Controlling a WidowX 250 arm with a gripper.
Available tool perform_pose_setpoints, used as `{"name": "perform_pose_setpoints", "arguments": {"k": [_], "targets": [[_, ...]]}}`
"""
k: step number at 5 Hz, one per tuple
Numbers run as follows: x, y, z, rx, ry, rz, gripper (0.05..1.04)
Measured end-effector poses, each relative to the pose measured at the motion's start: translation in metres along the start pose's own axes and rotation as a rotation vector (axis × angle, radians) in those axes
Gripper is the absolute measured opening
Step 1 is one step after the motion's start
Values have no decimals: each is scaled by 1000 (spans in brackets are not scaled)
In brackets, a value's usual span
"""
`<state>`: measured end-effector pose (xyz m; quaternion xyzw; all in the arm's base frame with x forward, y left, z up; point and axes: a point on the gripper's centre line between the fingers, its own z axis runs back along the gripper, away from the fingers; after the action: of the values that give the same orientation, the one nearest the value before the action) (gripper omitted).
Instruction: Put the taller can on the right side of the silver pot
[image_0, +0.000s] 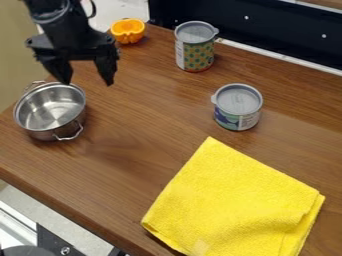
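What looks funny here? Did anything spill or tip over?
Nothing stands out. The silver pot, taller can and shorter can all stand upright, and I see no spill. The yellow cloth lies at a slant with uneven layers, but that's normal.

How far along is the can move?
Done: nothing visible; the taller can stands near the counter's back edge, well away from the pot. In hand: nothing; the gripper hangs open near the pot. Left: grasp, carry, set down right beside the pot, release.
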<state>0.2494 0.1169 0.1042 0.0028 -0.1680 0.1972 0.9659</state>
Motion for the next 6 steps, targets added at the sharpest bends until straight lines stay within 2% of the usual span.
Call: {"name": "perform_pose_setpoints", "arguments": {"k": [1,2,3,4,5,6], "targets": [[13,-9,-2,-42,-41,-99,998],[29,-23,-6,-77,-140,-236,998],[50,-40,-20,-65,-118,-246,998],[74,-58,-19,-62,-142,-260,998],[92,-71,-27,-43,-124,-243,998],[104,-82,-26,-52,-153,-252,998]]}}
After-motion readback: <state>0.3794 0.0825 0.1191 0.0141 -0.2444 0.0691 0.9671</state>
